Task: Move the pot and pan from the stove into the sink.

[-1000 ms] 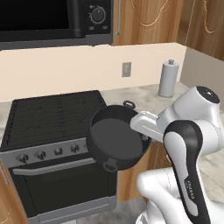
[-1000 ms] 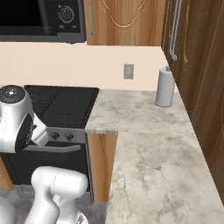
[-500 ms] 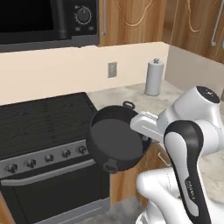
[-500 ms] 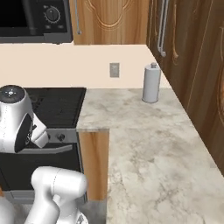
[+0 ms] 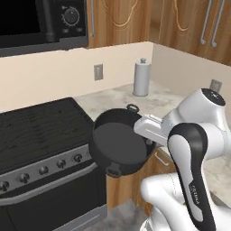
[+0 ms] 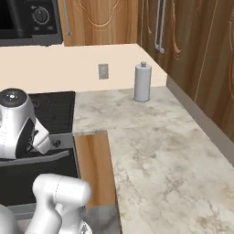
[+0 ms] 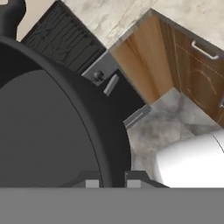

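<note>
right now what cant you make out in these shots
- The fingers: hand view, only their tips rise above the bottom band, either side of the pot rim; the contact itself is cut off.
- The stove: left base view, its left side runs off the edge and the pot covers its front right corner.
- Microwave: left base view, cropped by the top edge.
- Stove knob markings: too small to read.

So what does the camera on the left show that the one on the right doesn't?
Only the left base view shows the pot, a deep black one, held out past the stove's front edge, its rim beside the gripper. Only the right base view shows the long stretch of marble counter. Both share the stove, the microwave, the wall outlet and the grey canister.
</note>
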